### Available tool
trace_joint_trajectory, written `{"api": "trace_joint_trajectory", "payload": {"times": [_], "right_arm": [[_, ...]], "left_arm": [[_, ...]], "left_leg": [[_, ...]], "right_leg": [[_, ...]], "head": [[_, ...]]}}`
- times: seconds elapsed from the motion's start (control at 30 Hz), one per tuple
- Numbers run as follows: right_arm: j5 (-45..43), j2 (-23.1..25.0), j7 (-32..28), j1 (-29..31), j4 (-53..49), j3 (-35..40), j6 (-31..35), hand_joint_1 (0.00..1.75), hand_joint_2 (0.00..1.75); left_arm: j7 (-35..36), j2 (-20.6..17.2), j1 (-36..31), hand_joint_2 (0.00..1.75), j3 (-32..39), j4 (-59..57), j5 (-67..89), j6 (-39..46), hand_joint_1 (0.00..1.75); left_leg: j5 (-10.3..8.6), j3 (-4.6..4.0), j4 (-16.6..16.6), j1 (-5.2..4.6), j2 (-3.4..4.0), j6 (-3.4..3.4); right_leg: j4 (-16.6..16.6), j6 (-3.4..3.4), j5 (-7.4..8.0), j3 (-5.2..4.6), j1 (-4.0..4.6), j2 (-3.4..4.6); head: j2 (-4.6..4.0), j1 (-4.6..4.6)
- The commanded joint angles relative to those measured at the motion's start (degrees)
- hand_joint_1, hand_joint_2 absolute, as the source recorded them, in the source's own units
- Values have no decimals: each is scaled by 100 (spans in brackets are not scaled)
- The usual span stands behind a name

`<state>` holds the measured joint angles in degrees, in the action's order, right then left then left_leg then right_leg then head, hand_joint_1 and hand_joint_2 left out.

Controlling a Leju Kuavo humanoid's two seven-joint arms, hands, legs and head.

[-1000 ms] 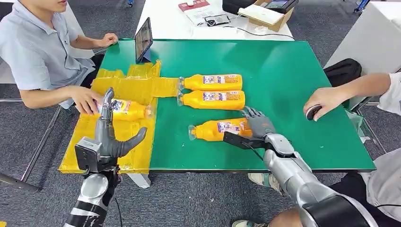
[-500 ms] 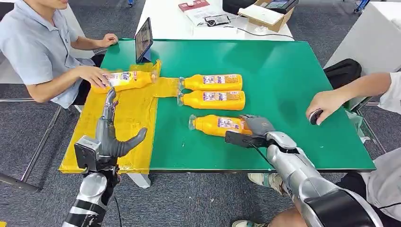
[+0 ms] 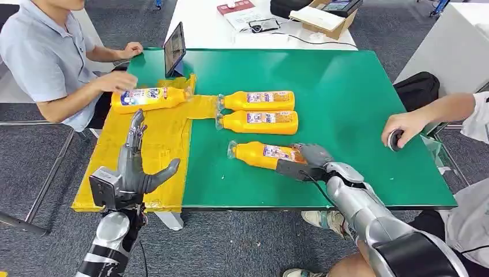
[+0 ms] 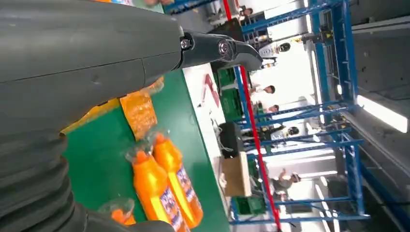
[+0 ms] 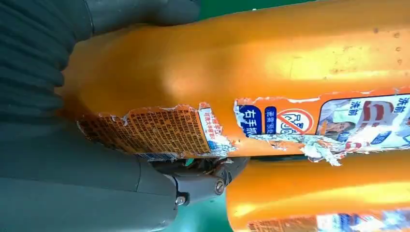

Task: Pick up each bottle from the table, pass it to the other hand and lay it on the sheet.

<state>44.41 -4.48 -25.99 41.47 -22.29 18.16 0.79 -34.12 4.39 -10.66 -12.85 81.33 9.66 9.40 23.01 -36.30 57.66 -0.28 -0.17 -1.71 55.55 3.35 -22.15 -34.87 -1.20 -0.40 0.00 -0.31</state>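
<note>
**Right hand wrapped on the nearest bottle, left hand waiting spread**

Green tabletop (image 3: 346, 104) fills the middle of the head view, with a yellow sheet (image 3: 155, 138) laid over its left end. Three orange bottles lie on the green, caps toward the sheet. The nearest bottle (image 3: 262, 154) has its base end inside the right hand (image 3: 308, 158): the fingers curl over the top of it and the thumb sits under its near side, so the hand grips it while it lies on the table. In the right wrist view the torn label of that bottle (image 5: 270, 87) sits just beyond the thumb. Just past the fingertips lie the middle bottle (image 3: 259, 122) and the far bottle (image 3: 258, 100), side by side.

The left hand (image 3: 134, 167) stands upright over the sheet, fingers spread and pointing away, thumb out to the side, holding nothing. Well beyond its fingertips a person's hand (image 3: 115, 82) rests on a fourth bottle (image 3: 147, 98) at the sheet's far edge.
</note>
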Motion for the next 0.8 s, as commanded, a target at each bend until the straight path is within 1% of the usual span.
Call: {"api": "trace_joint_trajectory", "payload": {"times": [0.03,0.07,0.13,0.17,0.2,0.3,0.33,0.37,0.4,0.43,0.47,0.53,0.6,0.63,0.73,0.77,0.8], "right_arm": [[-961,463,-688,-610,-380,-652,374,175,175],[-963,487,-686,-615,-397,-643,383,175,175],[-1371,626,-918,-825,-858,-893,728,175,175],[-1376,640,-918,-838,-879,-885,731,175,175],[-1592,692,-973,-966,-1168,-1003,857,175,175],[-1844,717,-1063,-1183,-1613,-1062,1029,175,175],[-1955,730,-1136,-1264,-1783,-1124,1135,175,175],[-2066,708,-1146,-1367,-2012,-1092,1158,175,175],[-2219,741,-1253,-1445,-2215,-1183,1244,175,175],[-2285,726,-1250,-1515,-2404,-1160,1238,175,175],[-2293,721,-1231,-1531,-2456,-1155,1239,175,175],[-2431,738,-1281,-1644,-2814,-1181,1299,175,175],[-2500,752,-1282,-1669,-3105,-1102,1257,175,175],[-2538,776,-1306,-1659,-3228,-1037,1196,175,175],[-2532,836,-1279,-1630,-3373,-871,1142,175,175],[-2521,877,-1284,-1614,-3402,-762,1098,175,175],[-2511,891,-1278,-1613,-3400,-744,1099,175,175]], "left_arm": [[-5,217,158,175,131,44,-794,-186,0],[-5,214,176,175,124,46,-796,-187,0],[25,350,339,175,292,151,-1387,-287,0],[22,342,361,175,291,156,-1398,-290,0],[27,375,440,175,334,210,-1584,-278,0],[55,334,586,175,281,251,-1725,-299,0],[88,289,651,175,223,261,-1736,-359,0],[90,250,759,175,151,290,-1710,-405,0],[20,140,830,175,-6,325,-1470,-450,0],[-13,148,943,175,-62,371,-1329,-437,0],[-27,151,980,175,-84,384,-1310,-433,0],[-99,92,1066,175,-249,429,-900,-354,0],[-122,110,1132,175,-367,440,-764,-423,0],[-138,107,1127,175,-445,406,-677,-489,0],[-147,162,1060,175,-499,282,-655,-490,0],[-139,186,1000,175,-495,197,-658,-490,0],[-139,189,990,175,-494,196,-658,-490,0]], "left_leg": [[9,25,-7,10,2,9],[16,39,-7,15,13,15],[18,38,-5,12,12,16],[14,25,-3,10,14,13],[9,16,-3,6,12,9],[19,25,-1,7,13,13],[10,7,-1,6,4,8],[19,19,0,7,7,11],[11,8,-4,4,7,7],[20,19,-1,6,9,10],[14,8,-2,5,5,9],[34,31,7,9,10,15],[15,-1,-1,4,5,9],[25,10,5,5,9,13],[10,-13,-1,0,4,7],[20,1,5,3,7,13],[13,-4,0,2,4,10]], "right_leg": [[-10,-12,-6,26,10,3],[-12,-20,-9,36,15,12],[-6,-22,-13,33,13,13],[-4,-16,-8,19,11,16],[-4,-11,-4,12,7,13],[2,-17,-15,20,7,14],[-1,-10,-7,8,6,6],[2,-15,-16,18,7,10],[-1,-11,-9,6,3,10],[1,-16,-17,18,6,13],[0,-13,-13,9,4,8],[9,-23,-31,30,8,15],[1,-14,-14,1,3,9],[6,-19,-21,10,5,14],[2,-11,-9,-13,0,8],[10,-19,-18,-1,3,12],[5,-15,-13,-5,2,8]], "head": [[0,0],[0,0],[0,0],[0,-2],[0,-2],[0,-2],[0,0],[-2,-2],[0,-2],[0,-2],[0,0],[0,0],[0,0],[0,0],[0,-2],[0,-2],[0,-2]]}}
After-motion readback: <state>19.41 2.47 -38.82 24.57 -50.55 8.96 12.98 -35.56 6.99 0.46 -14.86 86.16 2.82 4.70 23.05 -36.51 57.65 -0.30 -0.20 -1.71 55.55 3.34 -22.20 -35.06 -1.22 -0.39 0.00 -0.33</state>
